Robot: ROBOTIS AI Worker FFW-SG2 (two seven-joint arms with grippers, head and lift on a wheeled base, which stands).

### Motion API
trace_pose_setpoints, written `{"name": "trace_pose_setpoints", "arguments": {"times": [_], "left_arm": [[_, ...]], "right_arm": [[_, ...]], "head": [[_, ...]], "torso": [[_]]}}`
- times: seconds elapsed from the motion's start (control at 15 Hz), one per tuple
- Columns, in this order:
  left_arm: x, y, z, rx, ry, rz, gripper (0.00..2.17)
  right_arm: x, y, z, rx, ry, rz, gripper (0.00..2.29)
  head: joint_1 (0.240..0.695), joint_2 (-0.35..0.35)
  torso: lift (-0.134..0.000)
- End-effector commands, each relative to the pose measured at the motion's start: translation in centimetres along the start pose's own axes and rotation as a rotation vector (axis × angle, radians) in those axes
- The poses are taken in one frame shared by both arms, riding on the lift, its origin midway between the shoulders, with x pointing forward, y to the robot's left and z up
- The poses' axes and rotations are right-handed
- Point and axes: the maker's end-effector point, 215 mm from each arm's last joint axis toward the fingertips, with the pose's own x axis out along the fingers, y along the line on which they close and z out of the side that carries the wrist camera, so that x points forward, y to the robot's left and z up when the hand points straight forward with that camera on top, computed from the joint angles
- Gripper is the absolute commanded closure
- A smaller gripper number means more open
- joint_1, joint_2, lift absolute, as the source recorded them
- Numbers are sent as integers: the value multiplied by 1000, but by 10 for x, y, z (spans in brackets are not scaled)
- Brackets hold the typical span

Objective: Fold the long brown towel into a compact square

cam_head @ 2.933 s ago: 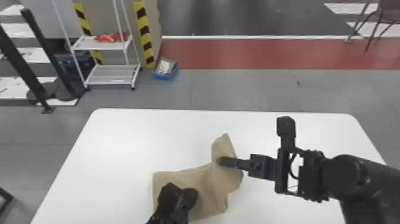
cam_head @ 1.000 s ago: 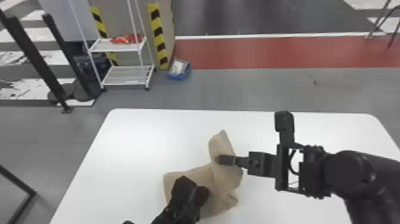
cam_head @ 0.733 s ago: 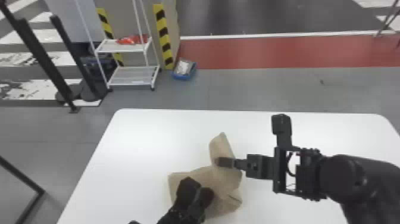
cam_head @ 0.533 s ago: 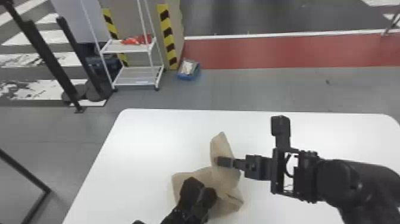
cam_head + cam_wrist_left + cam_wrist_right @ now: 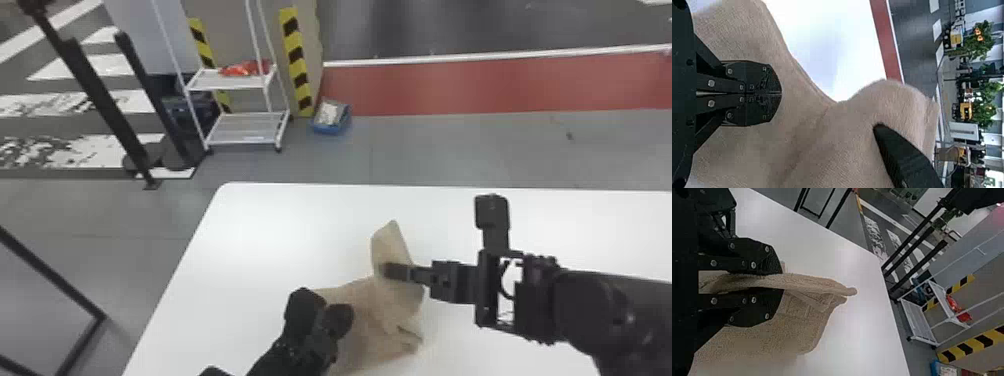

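Clamping nubby, draped towel (image 5: 395, 300) | right gripper (image 5: 392, 271): nearly closed | left gripper (image 5: 340, 319): fingers together, hold unclear

The brown towel (image 5: 367, 320) was matt cloth, its surface finely rough. The bench (image 5: 240, 240) looked smooth, faintly glossy. The right gripper (image 5: 397, 272) had matt black jaws and shiny metal screws (image 5: 714, 301).

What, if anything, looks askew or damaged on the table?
The towel looks askew: one end stands up in the right gripper and its right edge is rumpled. That fits a fold under way; I see no damage.
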Motion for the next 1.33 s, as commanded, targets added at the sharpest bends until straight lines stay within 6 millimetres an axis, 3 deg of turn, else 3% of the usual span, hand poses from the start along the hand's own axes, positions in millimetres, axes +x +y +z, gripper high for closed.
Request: {"name": "trace_pose_setpoints", "arguments": {"times": [0.0,0.33,0.67,0.93,1.07,1.27], "left_arm": [[-13,27,-11,-9,28,32,1686],[-18,22,-31,-9,74,14,1686],[-11,10,-28,-7,86,1,1693],[7,-25,-22,3,87,-45,1693],[11,-32,-16,8,77,-51,1693],[12,-28,-13,6,74,-45,1693]], "right_arm": [[-11,-10,20,11,-46,-9,967],[-21,-15,35,21,-79,-11,967],[-29,-17,45,43,-104,0,967],[-28,-5,48,33,-87,32,971],[-19,5,35,19,-27,39,967],[-8,1,6,20,68,12,967]], "head": [[695,191],[695,202],[695,185],[695,157],[695,142],[695,143]], "torso": [[0],[0],[0],[0],[0],[0]]}}
